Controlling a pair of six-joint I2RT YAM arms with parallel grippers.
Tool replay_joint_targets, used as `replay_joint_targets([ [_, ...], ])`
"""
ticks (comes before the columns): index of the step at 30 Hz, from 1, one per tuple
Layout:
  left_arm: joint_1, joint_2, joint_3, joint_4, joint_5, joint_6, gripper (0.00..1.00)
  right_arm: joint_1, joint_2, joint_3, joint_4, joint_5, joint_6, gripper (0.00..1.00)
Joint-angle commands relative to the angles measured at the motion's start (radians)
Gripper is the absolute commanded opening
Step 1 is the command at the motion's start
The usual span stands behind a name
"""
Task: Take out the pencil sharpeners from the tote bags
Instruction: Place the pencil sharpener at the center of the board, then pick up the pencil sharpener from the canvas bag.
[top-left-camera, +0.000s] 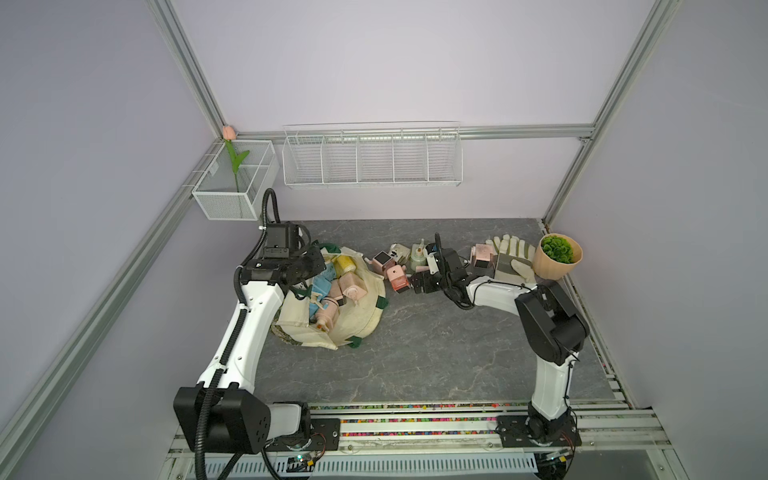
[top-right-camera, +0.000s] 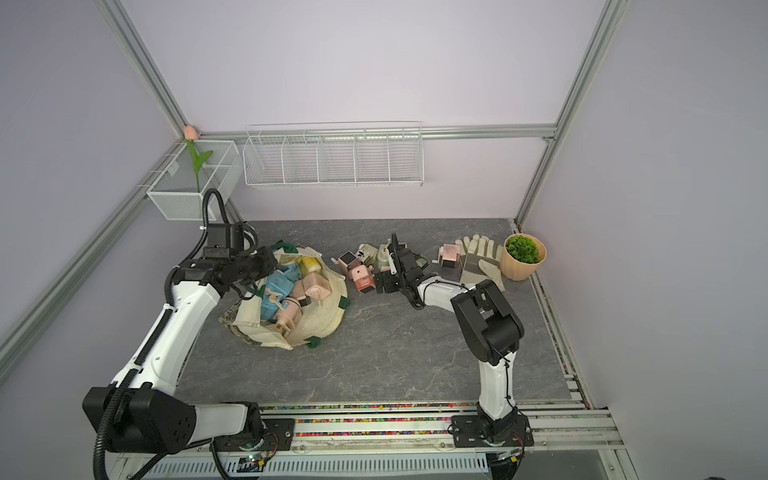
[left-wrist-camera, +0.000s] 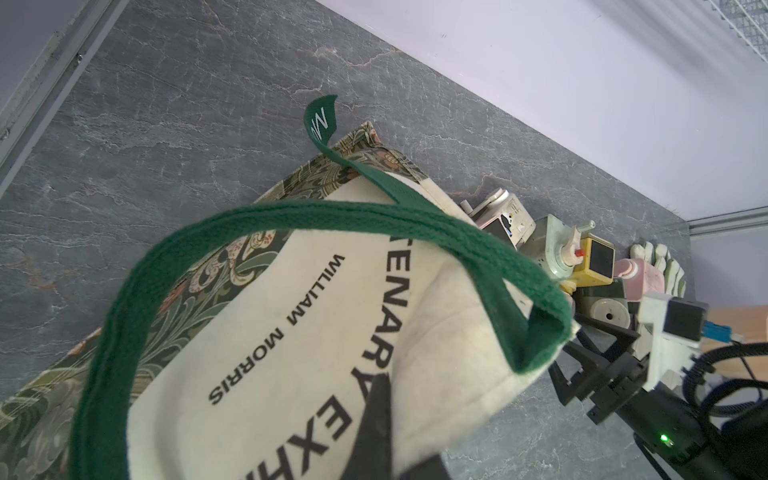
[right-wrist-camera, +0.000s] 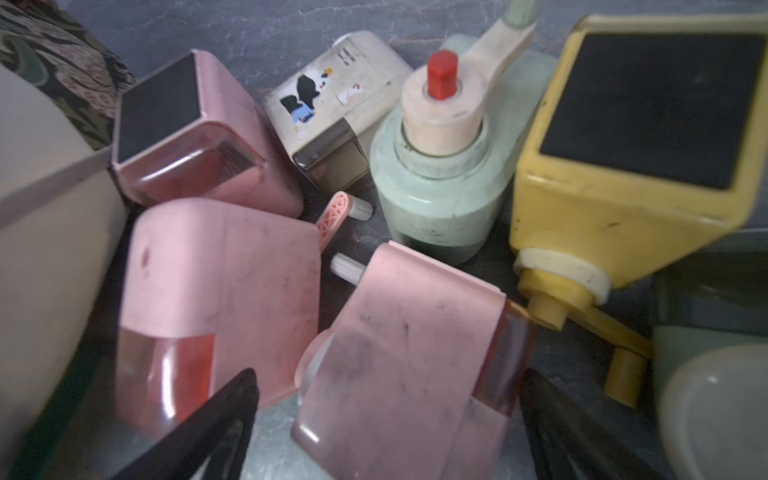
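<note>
— Right gripper: how is it set?
— Its jaws are spread wide. One black finger is seen on each side of a pink sharpener that is laid on the table. The sharpener is not gripped.
— And the left gripper?
— It is closed, and the cream canvas of the tote bag is pinched at its rim. The bag is placed at about 9 o'clock on the table, as seen in both top views.
— Where are the pencil sharpeners found?
— Several are heaped inside the open tote, among them a blue sharpener and a yellow sharpener. Others are clustered on the table at about 12 o'clock, around the right gripper, among them a cream sharpener and a pale green sharpener. A second pink sharpener is set at 1 o'clock, just beside the work gloves. The plant pot is placed next to them at 2 o'clock.
</note>
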Motion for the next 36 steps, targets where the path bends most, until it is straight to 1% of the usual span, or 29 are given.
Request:
replay_joint_targets([
  [1, 0.008, -0.016, -0.007, -0.021, 0.001, -0.008, 0.0, 0.014, -0.103, -0.047, 0.003, 0.02, -0.026, 0.98],
  [5, 0.007, -0.014, -0.006, -0.021, 0.001, -0.008, 0.0, 0.043, -0.212, -0.099, 0.006, 0.04, -0.041, 1.0],
  [7, 0.007, -0.014, -0.006, -0.022, 0.003, -0.007, 0.0, 0.082, -0.273, -0.125, 0.014, 0.034, -0.072, 0.98],
  [12, 0.008, -0.015, -0.007, -0.021, 0.003, -0.008, 0.0, 0.23, -0.364, -0.151, 0.037, 0.032, -0.201, 0.95],
  [16, 0.008, -0.015, -0.006, -0.019, 0.006, -0.008, 0.0, 0.346, -0.365, -0.153, 0.067, 0.029, -0.293, 0.94],
  [20, 0.008, -0.017, -0.007, -0.019, 0.005, -0.008, 0.0, 0.41, -0.298, -0.114, 0.067, 0.021, -0.345, 0.92],
  [23, 0.008, -0.016, -0.007, -0.018, 0.005, -0.008, 0.0, 0.454, -0.22, -0.054, 0.039, 0.048, -0.394, 0.9],
  [25, 0.008, -0.016, -0.007, -0.018, 0.007, -0.008, 0.0, 0.474, -0.158, -0.009, 0.023, 0.08, -0.414, 0.9],
  [28, 0.008, -0.015, -0.007, -0.018, 0.008, -0.008, 0.0, 0.485, -0.075, 0.055, 0.018, 0.093, -0.413, 0.9],
  [31, 0.008, -0.014, -0.007, -0.018, 0.01, -0.008, 0.0, 0.497, 0.011, 0.134, 0.009, 0.171, -0.403, 0.91],
  [33, 0.007, -0.014, -0.007, -0.016, 0.01, -0.01, 0.0, 0.498, 0.063, 0.18, 0.016, 0.218, -0.391, 0.94],
  [36, 0.007, -0.014, -0.008, -0.016, 0.011, -0.01, 0.0, 0.499, 0.141, 0.249, 0.031, 0.294, -0.375, 0.95],
])
